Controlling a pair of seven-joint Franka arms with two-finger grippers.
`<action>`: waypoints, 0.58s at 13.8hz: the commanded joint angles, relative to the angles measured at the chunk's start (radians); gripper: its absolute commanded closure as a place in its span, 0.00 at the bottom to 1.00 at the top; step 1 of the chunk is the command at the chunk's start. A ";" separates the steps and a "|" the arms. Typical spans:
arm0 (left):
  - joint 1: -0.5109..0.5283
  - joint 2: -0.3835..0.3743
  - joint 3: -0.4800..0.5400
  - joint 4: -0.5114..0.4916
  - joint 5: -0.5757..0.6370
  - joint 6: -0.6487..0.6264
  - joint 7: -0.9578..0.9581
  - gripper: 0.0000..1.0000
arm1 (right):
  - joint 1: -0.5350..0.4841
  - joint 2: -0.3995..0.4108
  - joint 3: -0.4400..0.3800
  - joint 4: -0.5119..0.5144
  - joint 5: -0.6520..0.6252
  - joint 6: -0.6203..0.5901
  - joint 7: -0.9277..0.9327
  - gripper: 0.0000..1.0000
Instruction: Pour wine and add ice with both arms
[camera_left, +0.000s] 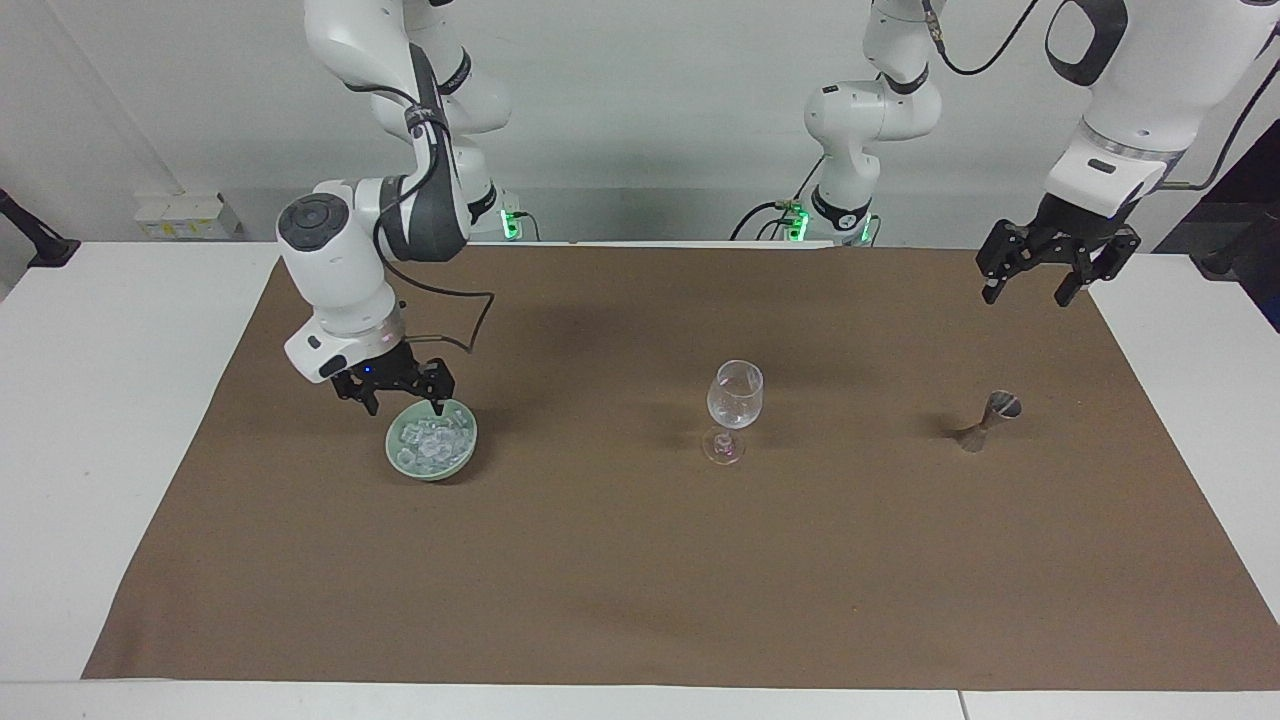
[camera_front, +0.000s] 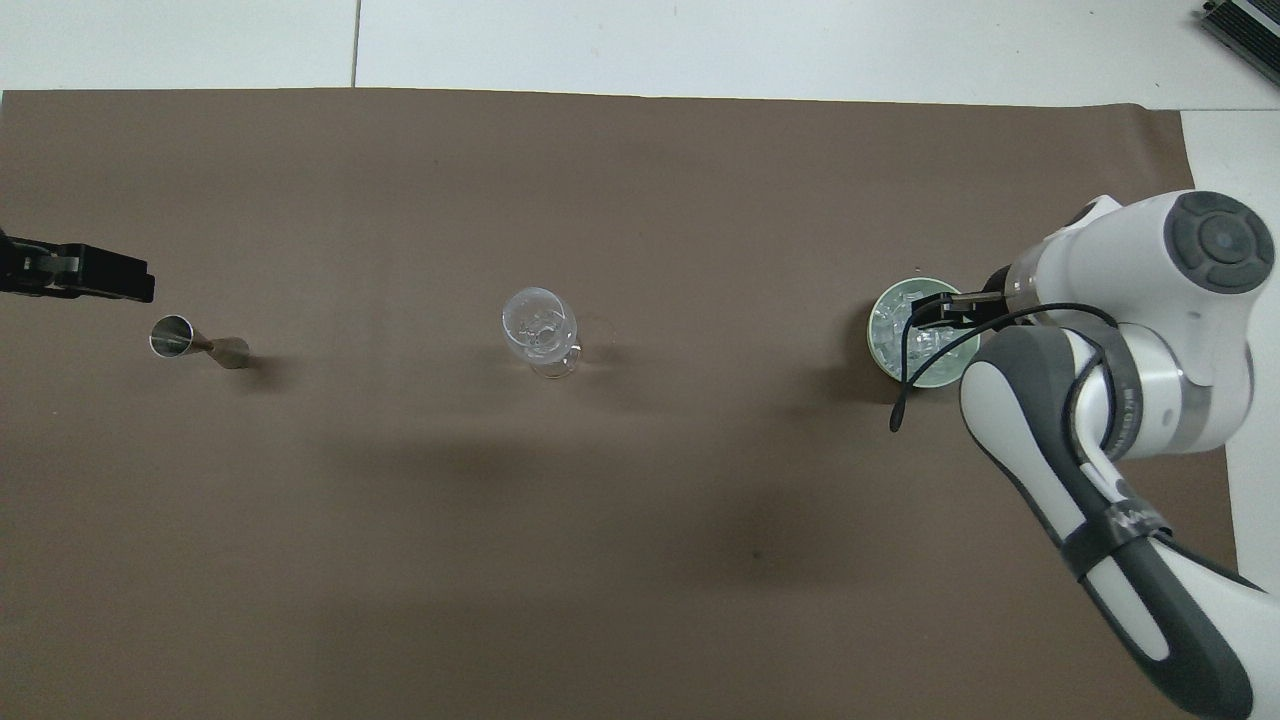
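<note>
The ice (camera_left: 432, 440) (camera_front: 893, 335) lies heaped in a pale green bowl (camera_left: 430, 473) (camera_front: 872, 350) at the right arm's end of the brown cloth. My right gripper (camera_left: 404, 405) (camera_front: 935, 312) is open and hangs just over the bowl's rim, its fingertips close above the cubes. A clear stemmed wine glass (camera_left: 735, 393) (camera_front: 540, 325) stands at mid-cloth. Toward the left arm's end stands a small metal jigger (camera_left: 990, 418) (camera_front: 195, 342). High over the cloth beside it is my left gripper (camera_left: 1025, 296) (camera_front: 100, 280), open and holding nothing. No wine shows.
The brown cloth (camera_left: 640, 580) (camera_front: 600, 560) covers most of the white table (camera_left: 100, 400). Bowl, glass and jigger stand in one row across it, well apart. The right arm's forearm (camera_front: 1050, 440) hides part of the bowl from above.
</note>
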 joint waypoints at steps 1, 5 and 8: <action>-0.005 -0.012 0.003 0.011 0.039 -0.027 -0.066 0.09 | 0.009 0.045 0.000 -0.006 0.007 0.064 -0.021 0.00; 0.004 -0.014 0.012 0.013 0.026 -0.062 -0.098 0.06 | 0.009 0.056 0.000 -0.009 -0.059 0.080 -0.024 0.10; 0.016 -0.012 0.013 0.025 -0.015 -0.084 -0.106 0.06 | 0.009 0.056 0.000 -0.029 -0.108 0.104 -0.031 0.15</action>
